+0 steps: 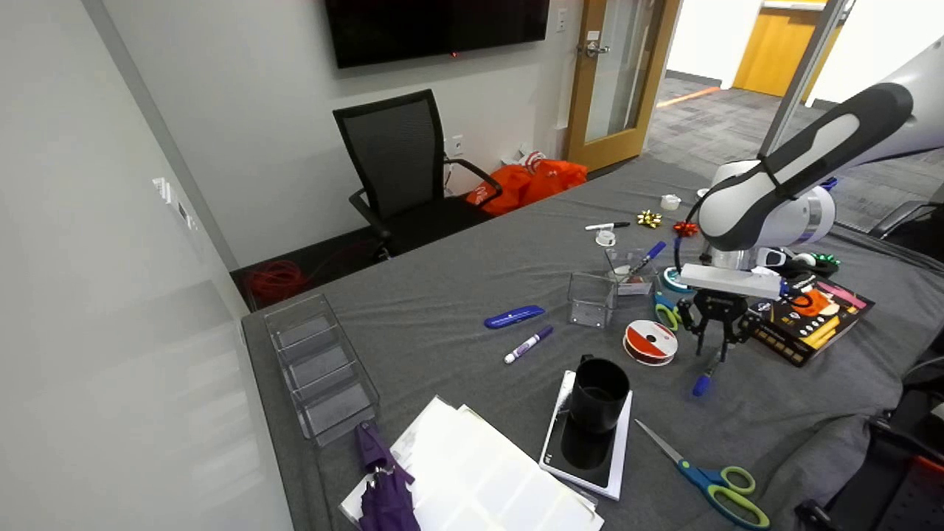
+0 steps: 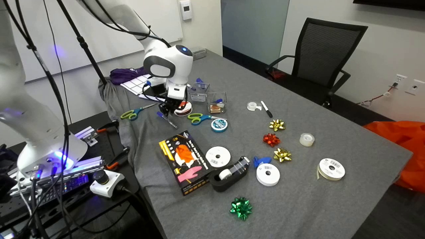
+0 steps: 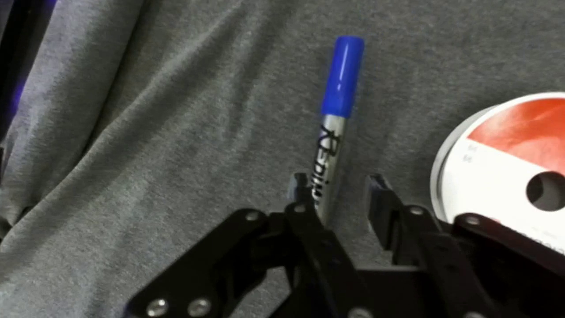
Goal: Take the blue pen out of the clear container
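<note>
A blue-capped pen with a light grey barrel [image 3: 342,79] lies on the grey cloth; it also shows in both exterior views [image 1: 702,385] [image 2: 167,119]. My gripper [image 3: 337,179] is open above the barrel's uncapped end, fingers on either side of it in the wrist view, nearer the left finger. The barrel's end is hidden behind that finger. The gripper also shows in both exterior views [image 1: 711,357] [image 2: 168,110]. A small clear container [image 1: 643,283] [image 2: 223,103] stands farther off with another blue pen [image 1: 653,251] leaning in it. A second clear cup [image 1: 590,313] stands beside it.
A red and white ribbon spool [image 3: 494,176] lies close right of the gripper in the wrist view. Scissors [image 1: 666,310], a black glove box [image 2: 186,162], a black mug [image 1: 599,398] and more scissors [image 1: 712,479] lie around. A clear tray organizer [image 1: 324,369] is farther away.
</note>
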Tool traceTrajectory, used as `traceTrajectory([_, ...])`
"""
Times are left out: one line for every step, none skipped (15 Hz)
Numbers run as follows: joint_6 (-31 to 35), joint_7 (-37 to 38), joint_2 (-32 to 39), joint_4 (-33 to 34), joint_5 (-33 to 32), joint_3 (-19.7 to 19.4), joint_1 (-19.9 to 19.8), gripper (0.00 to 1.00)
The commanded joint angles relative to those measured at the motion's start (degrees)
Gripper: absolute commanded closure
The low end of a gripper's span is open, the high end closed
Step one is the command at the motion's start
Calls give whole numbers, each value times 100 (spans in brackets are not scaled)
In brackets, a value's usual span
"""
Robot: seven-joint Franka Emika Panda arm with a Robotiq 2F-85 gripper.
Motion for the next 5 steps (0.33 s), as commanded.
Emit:
traceTrajectory([285,-246,-216,-219,183,77,-89,31])
traceTrajectory([267,-291,-251,-204,302,116,-127,23])
traceTrajectory([282,-376,-284,-199,446,160,-161,17])
traceTrajectory([332,-478,-321,-202,587,189,-178,9])
traceTrajectory([409,-611,-360,-211,760,230,-197,3])
